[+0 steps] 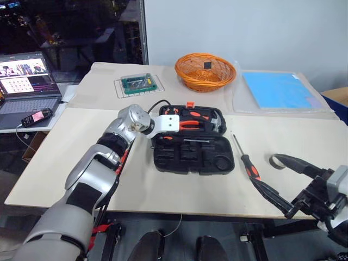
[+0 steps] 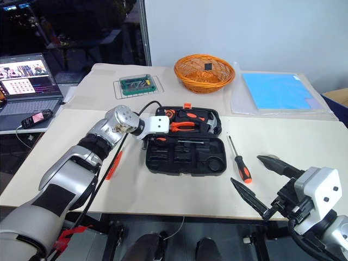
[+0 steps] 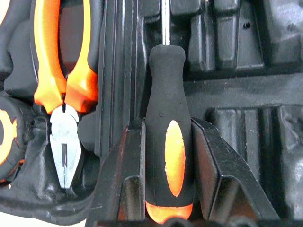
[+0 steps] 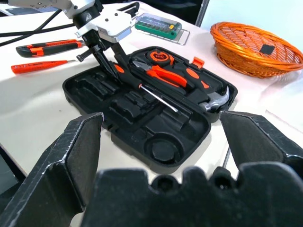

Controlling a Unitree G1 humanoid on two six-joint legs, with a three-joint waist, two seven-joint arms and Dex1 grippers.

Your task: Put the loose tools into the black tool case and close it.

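The left end effector (image 4: 111, 64) is clamped on a screwdriver (image 3: 169, 142), fingers (image 3: 124, 170) pressing either side of its black-and-orange handle, the thin shaft lying over the middle slots of the open case (image 1: 193, 157) beside the pliers (image 3: 64, 85). The tool looks light and stiff, with a grippy moulded handle (the fat waist is the sensible place to hold it; the bare shaft would likely slip). The left arm reaches over the case's left side by the hinge, wrist tipped steeply down into the tray. A second screwdriver (image 1: 247, 162) lies on the table (image 1: 65, 163) just right of the case; the knife (image 4: 47, 47) and tester pen (image 4: 40, 66) lie left of it. The right end effector (image 2: 261, 182) hangs gaping and empty, right of the case
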